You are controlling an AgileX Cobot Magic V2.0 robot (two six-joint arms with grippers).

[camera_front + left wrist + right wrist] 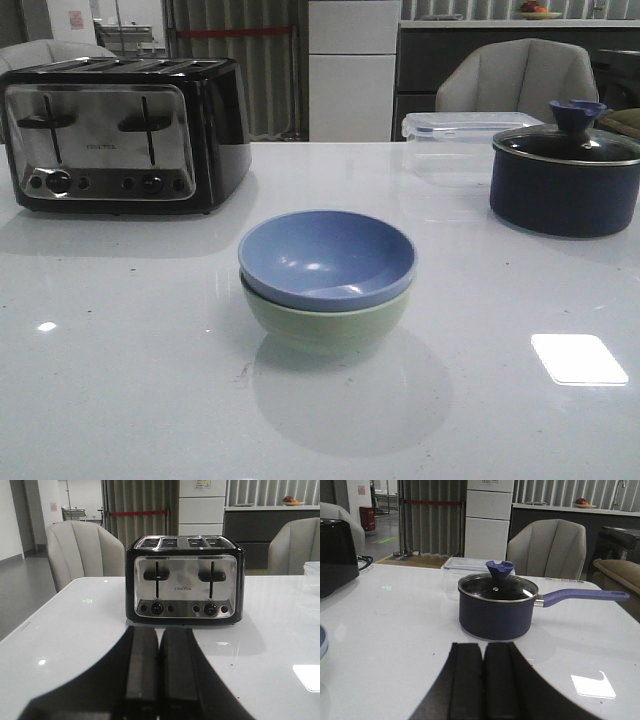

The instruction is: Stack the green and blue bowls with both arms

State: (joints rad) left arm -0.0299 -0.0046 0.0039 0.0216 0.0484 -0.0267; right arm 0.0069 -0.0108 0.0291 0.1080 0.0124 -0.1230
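Note:
The blue bowl [327, 258] sits nested inside the green bowl [325, 322] at the middle of the white table [120, 380]. Neither gripper shows in the front view. My left gripper [159, 632] is shut and empty, pointing at the toaster [185, 580], with no bowl in its view. My right gripper [483, 647] is shut and empty, pointing at the navy pot [495, 607]. A sliver of the stacked bowls [322, 647] shows at the edge of the right wrist view.
A black and chrome toaster [120, 135] stands at the back left. A navy pot with a glass lid [565, 175] stands at the back right, with a clear plastic box [462, 135] beside it. Chairs stand beyond the table.

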